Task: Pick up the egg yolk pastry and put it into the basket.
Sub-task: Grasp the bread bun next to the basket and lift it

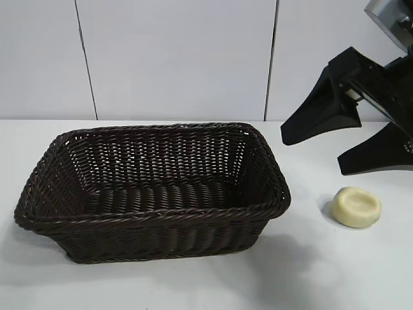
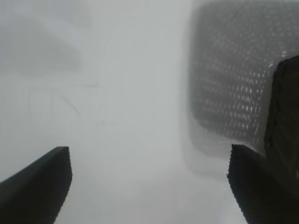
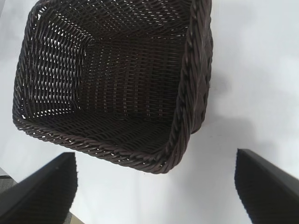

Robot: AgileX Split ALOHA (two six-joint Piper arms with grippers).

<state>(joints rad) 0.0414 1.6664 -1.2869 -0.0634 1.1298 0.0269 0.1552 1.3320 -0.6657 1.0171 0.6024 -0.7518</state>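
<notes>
**Basket empty, pastry out on the counter**

Nearest the outside camera sits the basket [image 1: 151,190], a dark brown wicker rectangle with sloping sides and a braided rim, resting left of centre on the white counter [image 1: 193,284] with its long side toward the front edge. Nothing lies inside it. The egg yolk pastry [image 1: 356,206] rests flat on the counter off the basket's right end, near the right edge, apart from the wicker and dimple side up.

My right end effector [image 1: 348,145] hangs above and behind the pastry at the right of that view, angled down toward the basket. Its two black fingers stand wide apart with nothing between them, and neither touches the pastry.

The outside camera shows no part of my left arm. My left wrist camera alone does: my left end effector [image 2: 149,186] is spread wide and empty, its dark fingers [image 2: 37,186] over bare pale counter, with a hazy patch of the basket's weave beside one finger. I cannot tell from that view how high it hangs.

My right wrist camera looks into the basket from one short end. It shows the woven floor and inner walls bare, light coming through the gaps in the far wall, and the braided rim curling round the near corner. My right fingers frame that view, well apart. The pastry does not appear in either wrist view; only the outside camera shows where it lies.
</notes>
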